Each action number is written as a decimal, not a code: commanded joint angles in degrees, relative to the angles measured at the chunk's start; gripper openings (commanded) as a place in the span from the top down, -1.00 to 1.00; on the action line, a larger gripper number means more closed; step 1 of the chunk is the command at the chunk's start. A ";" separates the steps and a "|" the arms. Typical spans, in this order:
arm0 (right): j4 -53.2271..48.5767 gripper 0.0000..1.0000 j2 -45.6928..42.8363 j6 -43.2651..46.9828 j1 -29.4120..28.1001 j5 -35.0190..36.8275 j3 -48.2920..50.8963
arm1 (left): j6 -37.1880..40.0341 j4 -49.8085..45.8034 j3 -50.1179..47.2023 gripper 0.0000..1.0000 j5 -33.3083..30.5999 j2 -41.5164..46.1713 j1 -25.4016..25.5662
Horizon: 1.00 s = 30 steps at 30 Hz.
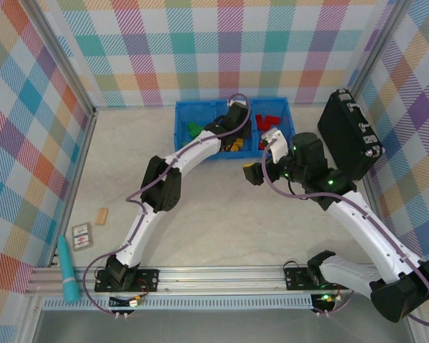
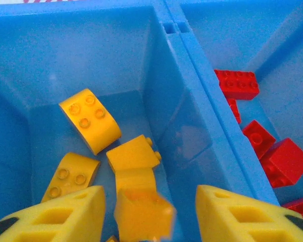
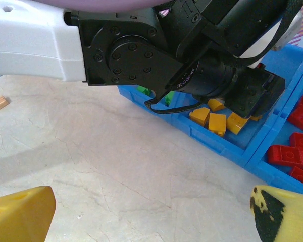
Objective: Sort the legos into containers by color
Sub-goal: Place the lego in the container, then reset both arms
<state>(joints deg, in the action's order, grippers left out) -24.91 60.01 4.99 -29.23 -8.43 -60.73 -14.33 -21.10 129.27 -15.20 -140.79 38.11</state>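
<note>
The blue tray [image 1: 200, 108] stands at the back of the table with three containers side by side. Green legos [image 1: 193, 130] lie in the left one, yellow legos [image 2: 90, 120] in the middle one, red legos [image 2: 237, 83] in the right one. My left gripper [image 2: 150, 201] hangs over the middle container, open. A blurred yellow lego [image 2: 144, 214] sits between its fingers with a gap on each side. My right gripper [image 3: 151, 201] is open over bare table just in front of the tray, nothing between its fingers.
A black hard case [image 1: 350, 139] leans at the right wall. A small wooden block [image 1: 101, 216], a printed card [image 1: 81, 237] and a teal tool [image 1: 68, 268] lie at the near left. The left arm's wrist [image 3: 156, 55] looms above the tray.
</note>
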 commanded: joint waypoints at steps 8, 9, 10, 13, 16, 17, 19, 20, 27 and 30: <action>5.04 -0.98 -4.41 0.10 -0.21 4.09 4.69 | 5.13 0.01 -10.80 -0.17 -4.24 14.70 -0.27; 5.59 -0.98 -5.08 0.10 -0.21 4.99 5.35 | 6.65 1.04 -14.75 -0.19 -5.23 18.67 -0.23; 6.25 -0.98 -5.63 0.10 -0.21 5.91 5.99 | 8.44 2.25 -18.96 -0.23 -5.77 23.01 -0.23; 8.59 -0.98 -6.86 -0.08 -0.21 8.43 8.06 | 12.22 3.00 -30.91 -0.31 -7.02 36.04 -0.24; 12.15 -0.97 -7.83 -1.61 -0.17 11.72 11.31 | 12.94 2.18 -43.65 -0.37 -10.40 49.49 -0.23; 13.18 -0.98 -8.18 -2.65 -0.28 13.51 12.30 | 12.80 2.05 -47.92 -0.38 -12.05 53.65 -0.23; 15.33 -0.98 -8.67 -5.79 -0.21 19.92 15.19 | 11.71 3.33 -58.83 -0.39 -17.49 62.98 -0.27; 15.95 -0.98 -8.64 -6.92 -0.12 22.95 16.41 | 11.64 4.24 -63.62 -0.39 -19.25 66.66 -0.36; 18.16 -0.97 -4.67 -12.03 2.03 31.87 21.88 | 16.94 20.42 -95.43 -0.66 -30.53 88.88 -2.80; 21.40 -0.97 -4.68 -15.08 3.79 29.18 24.06 | 17.63 35.17 -107.03 -0.84 -31.32 93.82 -6.46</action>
<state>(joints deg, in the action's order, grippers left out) -8.95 55.59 -5.61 -26.46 19.55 -37.98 1.58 -2.28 27.88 -41.47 -51.18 34.30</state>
